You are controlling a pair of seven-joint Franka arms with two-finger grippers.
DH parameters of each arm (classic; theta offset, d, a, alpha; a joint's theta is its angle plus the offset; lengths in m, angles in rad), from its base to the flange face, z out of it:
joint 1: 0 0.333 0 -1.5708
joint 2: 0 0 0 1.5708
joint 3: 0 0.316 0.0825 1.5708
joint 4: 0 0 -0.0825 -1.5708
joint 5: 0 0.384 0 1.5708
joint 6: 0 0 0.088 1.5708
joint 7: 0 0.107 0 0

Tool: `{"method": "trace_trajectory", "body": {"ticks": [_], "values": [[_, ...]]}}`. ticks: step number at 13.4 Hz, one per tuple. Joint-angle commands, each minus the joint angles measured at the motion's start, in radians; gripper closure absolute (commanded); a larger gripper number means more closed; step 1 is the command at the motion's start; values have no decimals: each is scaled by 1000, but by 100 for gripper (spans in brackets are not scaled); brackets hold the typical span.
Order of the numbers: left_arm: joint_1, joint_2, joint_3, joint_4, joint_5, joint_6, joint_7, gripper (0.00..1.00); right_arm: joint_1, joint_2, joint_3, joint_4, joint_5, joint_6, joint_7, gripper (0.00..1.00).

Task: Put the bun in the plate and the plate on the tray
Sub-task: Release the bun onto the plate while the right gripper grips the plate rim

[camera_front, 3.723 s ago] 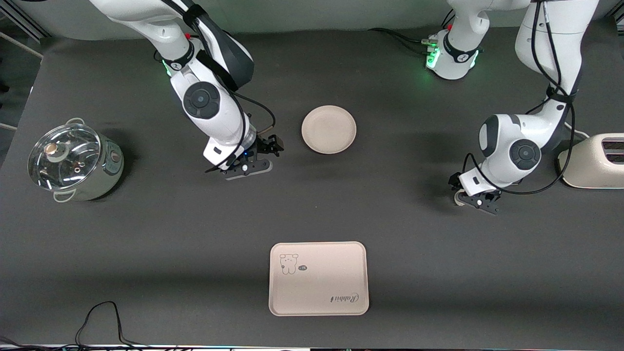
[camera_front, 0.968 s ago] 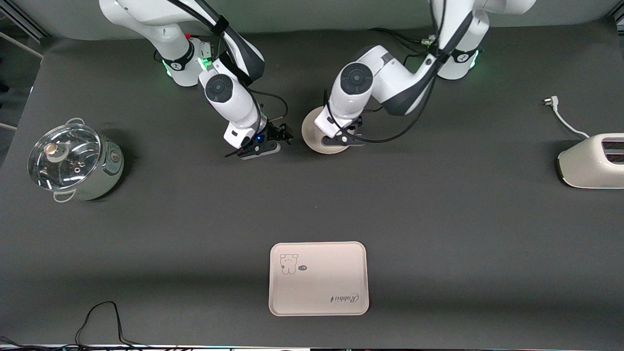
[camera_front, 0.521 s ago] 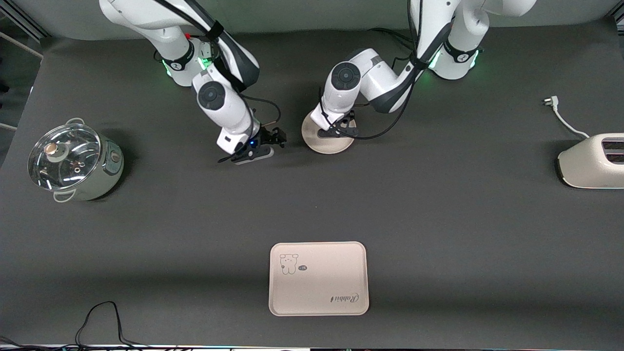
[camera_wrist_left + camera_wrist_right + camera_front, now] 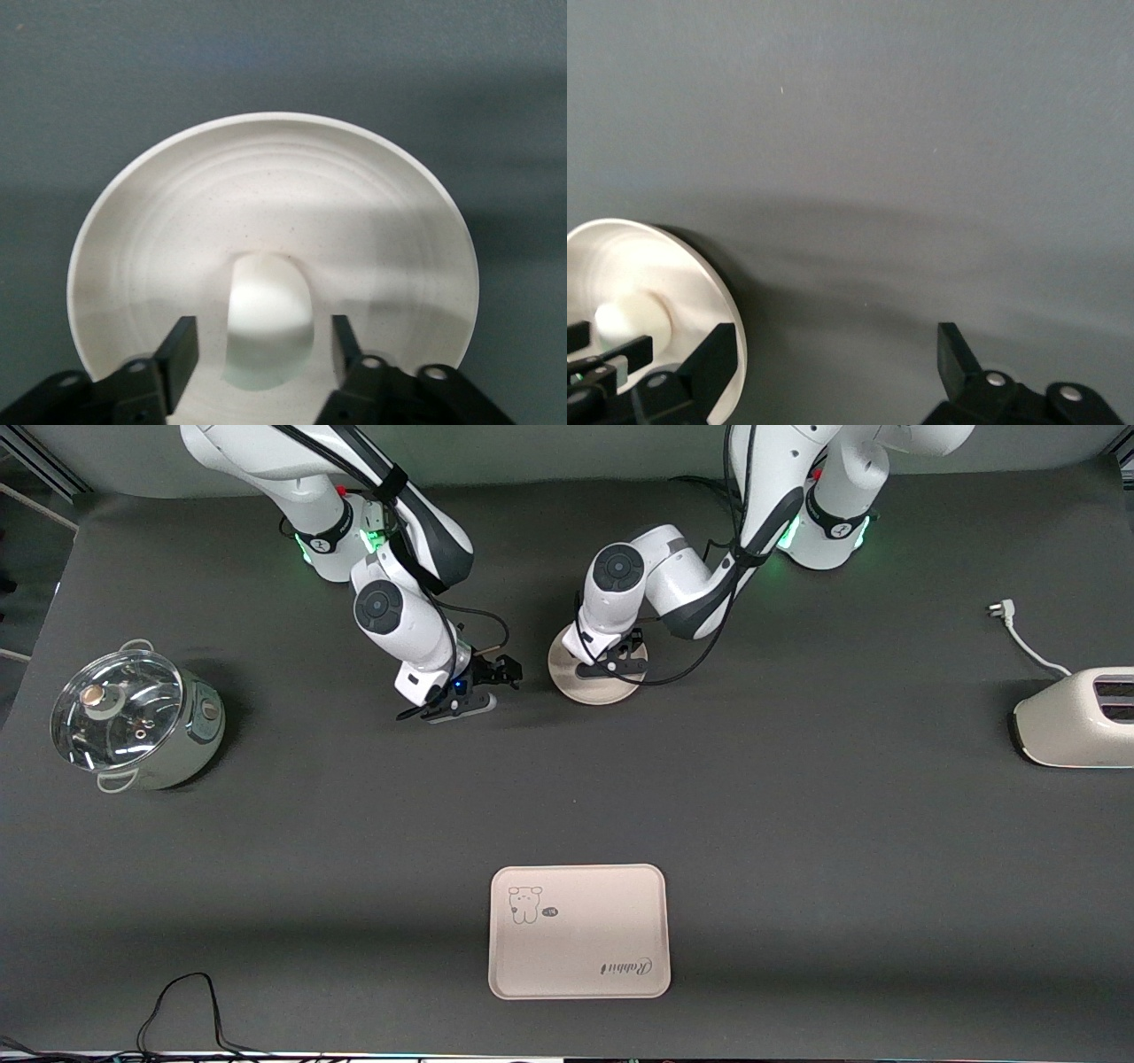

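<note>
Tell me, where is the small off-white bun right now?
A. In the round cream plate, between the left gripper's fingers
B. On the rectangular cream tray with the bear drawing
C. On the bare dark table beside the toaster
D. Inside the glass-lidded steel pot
A: the left wrist view shows the bun lying in the round plate, with the left gripper open around it, fingers apart from its sides.

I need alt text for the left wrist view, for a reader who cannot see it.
A small white bun lies in a round cream plate on a dark grey table. The left gripper stands over it, its black fingers apart on either side of the bun, not touching.
</note>
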Motion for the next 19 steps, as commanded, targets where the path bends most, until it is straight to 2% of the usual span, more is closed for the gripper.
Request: {"method": "trace_trajectory", "body": {"ticks": [1,3,5,7,10,11,13,15,16,17,18,19], "values": [[-7,-34,10,1,19,-20,-53,1,38,58,-2,-11,28,75,-24,0],[31,-98,13,10,17,-104,-47,1,54,85,3,-9,29,94,-9,0],[123,-188,8,44,19,-217,-3,1,83,108,9,-9,31,123,25,0],[224,-253,19,92,4,-339,153,1,123,146,15,-9,31,195,74,0],[433,-351,28,128,-10,-468,420,1,153,163,29,-8,31,238,97,4],[461,-377,77,138,-24,-506,519,1,169,171,30,-8,31,253,114,5],[449,-428,253,139,-26,-575,719,1,198,187,35,-9,31,294,128,9],[447,-477,381,138,-10,-623,885,1,207,229,35,-8,31,354,126,14],[447,-494,437,138,-10,-643,983,1,221,240,35,-9,31,377,125,26],[446,-509,486,139,-9,-655,1049,1,227,240,35,-8,31,382,122,58],[447,-526,511,141,0,-676,1072,1,229,238,35,-8,29,382,120,84],[447,-538,513,141,63,-699,1062,0,227,235,35,-8,31,381,125,100]]}}
